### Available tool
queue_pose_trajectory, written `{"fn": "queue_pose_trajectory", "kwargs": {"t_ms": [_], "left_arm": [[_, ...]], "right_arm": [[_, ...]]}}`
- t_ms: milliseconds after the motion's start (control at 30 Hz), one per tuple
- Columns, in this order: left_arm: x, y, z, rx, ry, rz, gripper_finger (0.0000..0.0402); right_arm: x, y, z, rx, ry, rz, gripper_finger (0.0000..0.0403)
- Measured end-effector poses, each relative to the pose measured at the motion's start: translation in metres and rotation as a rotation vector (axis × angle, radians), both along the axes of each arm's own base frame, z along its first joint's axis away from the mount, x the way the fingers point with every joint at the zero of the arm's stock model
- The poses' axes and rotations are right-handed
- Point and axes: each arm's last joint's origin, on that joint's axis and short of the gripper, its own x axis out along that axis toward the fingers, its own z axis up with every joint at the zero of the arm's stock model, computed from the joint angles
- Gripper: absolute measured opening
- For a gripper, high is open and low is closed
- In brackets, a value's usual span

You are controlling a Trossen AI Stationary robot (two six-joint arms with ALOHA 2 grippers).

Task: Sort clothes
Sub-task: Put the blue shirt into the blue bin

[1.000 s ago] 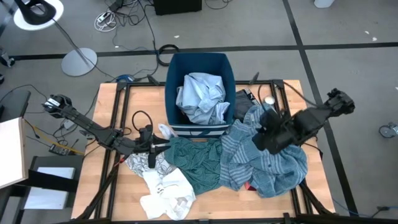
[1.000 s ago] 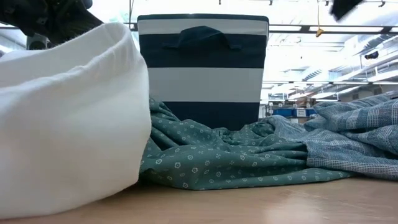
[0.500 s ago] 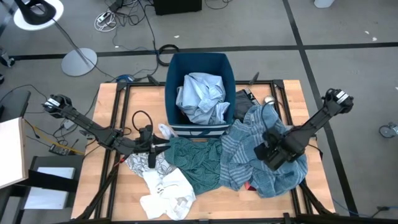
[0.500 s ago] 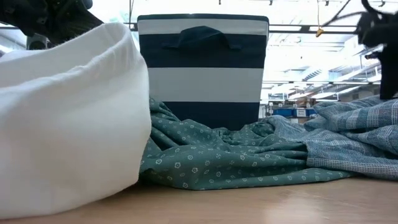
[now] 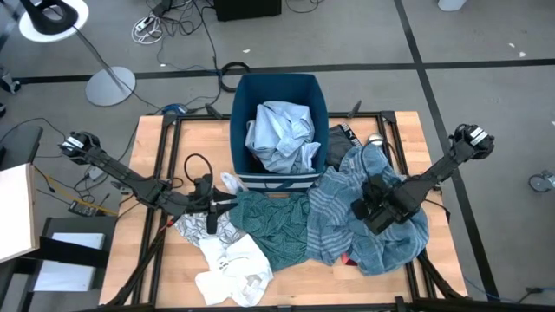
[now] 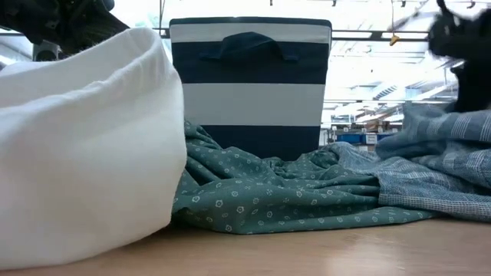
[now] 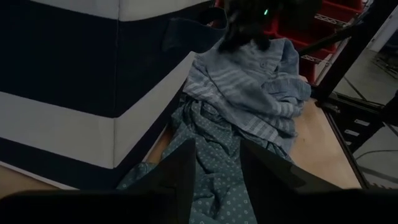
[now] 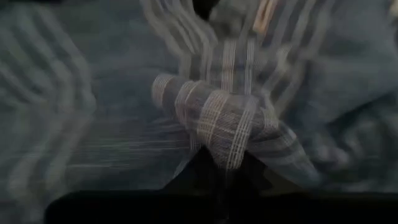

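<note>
Right gripper [image 5: 375, 206] has dropped down from above the pile onto the teal striped cloth [image 5: 381, 230] since a second ago, and in its wrist view a bunched fold of that cloth [image 8: 217, 124] is pinched between the closed fingers. Left arm hasn't budged; same spot as before.

Going from the near counter [image 5: 178, 264] edge back: the white garment [image 5: 234, 273] sits right at the front edge, left of centre, and in the low view it fills the whole left side as a big white mound [image 6: 84, 138]. Just behind it is the black-printed white piece [image 5: 204, 227], with the left gripper [image 5: 208, 208] hanging over it, fingers parted with nothing between them. A tiny bit of red [image 5: 347, 259] pokes out from under the striped cloth near the front.

Middle of the counter is the green shirt [image 5: 273, 227], crumpled in folds and running under the striped cloth's left edge; in the low view it lies low [image 6: 284, 199] while the striped cloth [image 6: 445, 165] heaps up on the right. That heap covers most of the right half and reaches almost to the right edge.

Bare wood shows down the left side, along the front edge below the green shirt and striped cloth, and in a narrow strip on the right.

At the back, the bin [image 5: 279, 87] stands against the far edge, centred, with the light blue shirt [image 5: 282, 134] piled inside. Something black [image 5: 341, 139] lies just right of the bin.
</note>
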Motion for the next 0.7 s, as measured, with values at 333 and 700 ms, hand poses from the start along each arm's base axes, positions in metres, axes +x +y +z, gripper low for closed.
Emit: {"fn": "queue_pose_trajectory", "kwargs": {"t_ms": [333, 700], "left_arm": [[0.000, 0.000, 0.000, -0.003, -0.001, -0.008, 0.0131], [0.000, 0.000, 0.001, -0.003, -0.008, -0.012, 0.0131]], "right_arm": [[0.009, -0.004, 0.143, -0.080, -0.236, 0.120, 0.0005], [0.057, -0.022, 0.264, -0.411, -0.527, 0.312, 0.0002]]}}
